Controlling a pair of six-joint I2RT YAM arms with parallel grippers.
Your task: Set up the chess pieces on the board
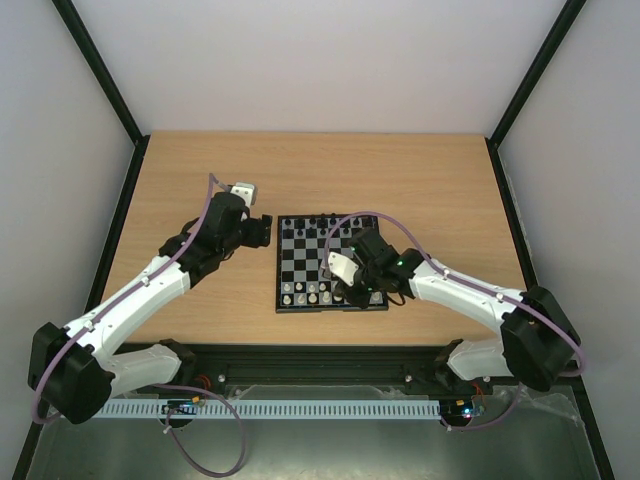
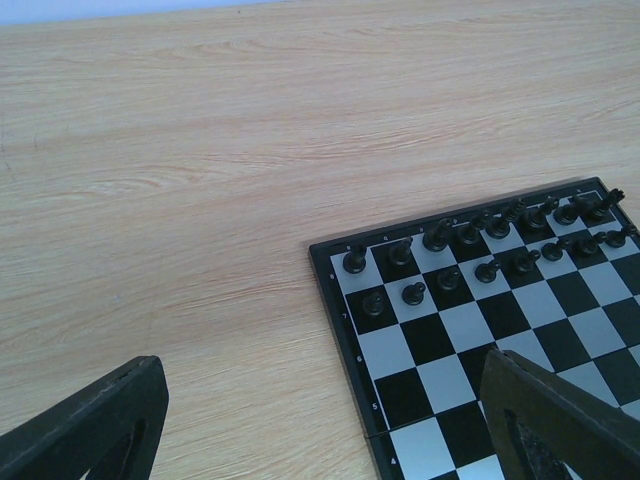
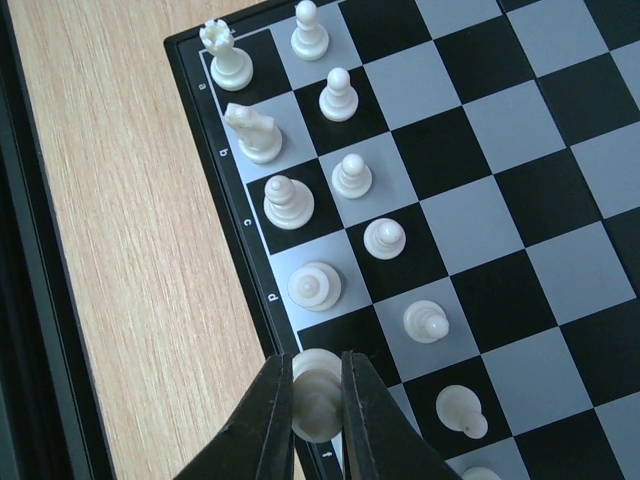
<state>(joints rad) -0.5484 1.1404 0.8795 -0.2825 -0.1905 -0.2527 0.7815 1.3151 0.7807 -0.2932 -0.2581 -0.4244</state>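
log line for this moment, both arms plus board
left end effector: open, beside board | right end effector: shut on white piece at white back row | black pieces: two far rows

Upright black pieces (image 2: 437, 236) and white pieces (image 3: 351, 176) line the board's (image 3: 497, 127) opposite edges.

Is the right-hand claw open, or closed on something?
Shut on a white chess piece: the two dark fingers of the right gripper press against both its sides, at the board's edge.
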